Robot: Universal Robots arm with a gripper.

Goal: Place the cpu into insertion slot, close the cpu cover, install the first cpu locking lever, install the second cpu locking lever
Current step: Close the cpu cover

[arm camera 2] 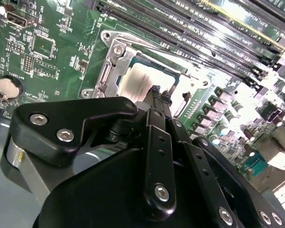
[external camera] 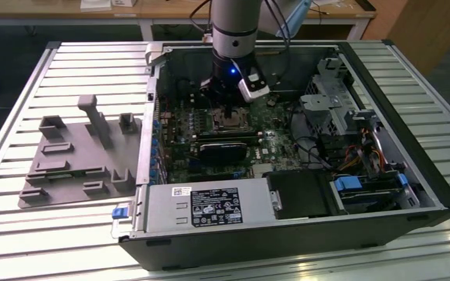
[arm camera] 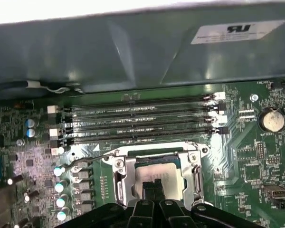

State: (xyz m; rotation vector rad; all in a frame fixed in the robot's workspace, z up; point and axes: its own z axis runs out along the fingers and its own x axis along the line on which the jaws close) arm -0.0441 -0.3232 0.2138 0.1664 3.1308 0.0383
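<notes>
The jaws were closed together with nothing between them. In both wrist views the two black fingertips [arm camera 2: 155, 95] [arm camera: 149, 190] pointed down at the middle of the cpu [arm camera: 168, 176] [arm camera 2: 137, 78]. Whether they touched its top or hung just above it could not be told.

In the exterior view the arm [external camera: 233, 29] reached straight down into the open computer case [external camera: 397, 146], which lay on its side on the slatted desk [external camera: 21, 228]. The jaws were over the insertion slot [external camera: 227, 122], just behind a long black card [external camera: 223, 149]. The memory slots [arm camera: 137, 118] ran beside the socket, next to the grey case wall [arm camera: 133, 52]. A row of capacitors [arm camera: 61, 187] stood on one side and a coin battery [arm camera: 270, 118] on the other. A thin metal lever [arm camera: 92, 159] stuck out from the socket's corner toward the capacitors. A grey fixture [external camera: 77, 158] lay on the desk at the exterior view's left, close beside the case.

The cpu sat flat in the slot, its pale metal top showing through the cut-out of the cpu cover [arm camera: 119, 183] [arm camera 2: 115, 59], whose silver frame lay down around it.
</notes>
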